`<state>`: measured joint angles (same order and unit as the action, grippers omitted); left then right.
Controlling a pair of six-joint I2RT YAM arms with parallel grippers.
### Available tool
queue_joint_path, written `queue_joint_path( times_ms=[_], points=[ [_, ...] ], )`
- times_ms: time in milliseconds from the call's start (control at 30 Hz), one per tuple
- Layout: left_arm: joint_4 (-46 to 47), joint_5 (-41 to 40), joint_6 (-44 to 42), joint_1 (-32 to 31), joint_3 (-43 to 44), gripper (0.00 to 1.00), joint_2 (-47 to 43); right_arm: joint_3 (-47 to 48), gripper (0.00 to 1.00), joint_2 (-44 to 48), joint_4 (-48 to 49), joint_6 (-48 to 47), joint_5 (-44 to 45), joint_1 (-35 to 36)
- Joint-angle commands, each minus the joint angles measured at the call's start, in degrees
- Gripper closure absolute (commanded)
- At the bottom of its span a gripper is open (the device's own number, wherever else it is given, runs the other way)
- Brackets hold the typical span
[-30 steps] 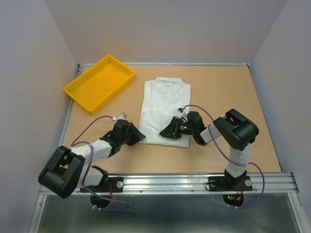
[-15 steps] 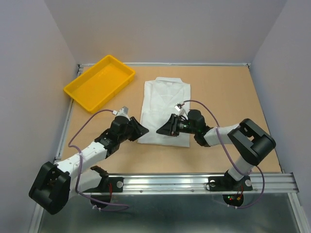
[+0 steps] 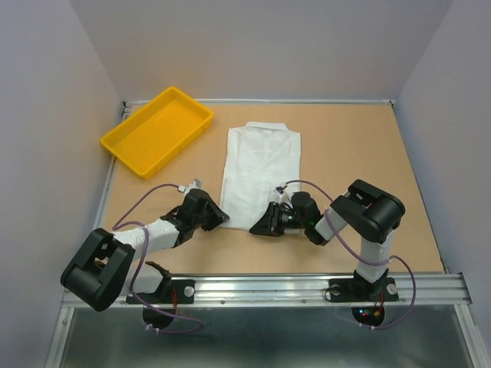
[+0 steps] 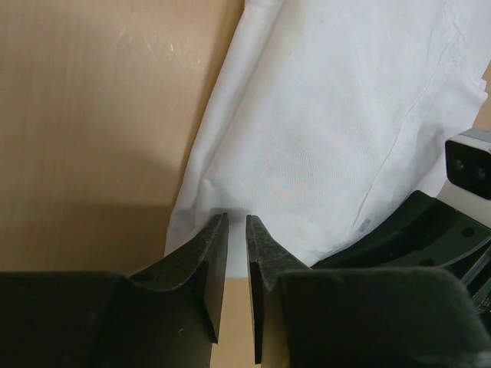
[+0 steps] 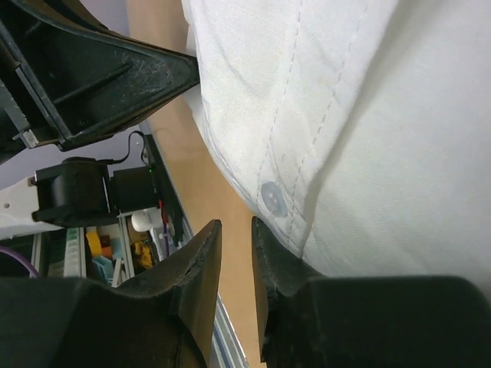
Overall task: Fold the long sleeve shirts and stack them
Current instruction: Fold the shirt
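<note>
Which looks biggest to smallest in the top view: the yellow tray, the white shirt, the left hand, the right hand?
Largest: the white shirt.
Next: the yellow tray, somewhat smaller.
Smallest: the left hand and the right hand, both much smaller. They look alike in size, so I would not rank one over the other.

From the top external camera we are looking down from above and behind the mounting rail (image 3: 261, 285), facing the far wall (image 3: 261, 46) and taking in the whole table (image 3: 353, 153), with the white shirt (image 3: 261, 165) at mid-distance. From the left wrist we are sitting very close at the shirt's near-left hem corner, looking along the left gripper (image 4: 236, 218) across the cloth. From the right wrist we are just as close at the shirt's near hem, looking along the right gripper (image 5: 236, 222) toward that corner. Both wrist views are sharing this hem, each catching the other gripper.
</note>
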<state>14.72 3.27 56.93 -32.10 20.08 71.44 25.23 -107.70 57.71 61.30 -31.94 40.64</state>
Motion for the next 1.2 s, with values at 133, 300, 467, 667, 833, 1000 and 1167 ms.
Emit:
queue_joint_path(
  times_ms=[133,300,467,667,833,1000,1167],
  points=[
    [-5.40,-0.72,-2.78,-0.07,1.98,0.62,-9.29,-0.54,0.71,13.36,-2.13,-2.93,1.97,-0.12],
    [-3.39,4.09,-4.81,-2.18,4.62,0.46,-11.07,0.34,0.71,18.05,-9.72,-6.54,2.15,-1.53],
    [6.01,7.54,-4.02,-4.64,4.80,0.47,-1.93,-1.67,0.72,16.48,-9.64,-7.24,2.06,-2.76],
    [11.46,4.82,-1.04,-4.64,3.31,0.61,7.73,-9.48,0.76,13.66,-6.39,-8.74,2.42,-8.38],
    [12.35,2.80,1.96,-4.12,0.32,0.64,10.12,-17.22,0.78,11.81,-0.94,-7.77,1.27,-17.17],
    [11.56,-0.10,5.03,-3.85,-3.37,0.65,6.88,-21.89,0.78,15.23,-0.32,-6.46,1.80,-19.81],
    [2.08,-4.57,5.30,-3.85,-1.89,0.63,-2.94,-21.38,0.78,28.49,-4.60,-3.03,-0.22,-20.16]
  ],
)
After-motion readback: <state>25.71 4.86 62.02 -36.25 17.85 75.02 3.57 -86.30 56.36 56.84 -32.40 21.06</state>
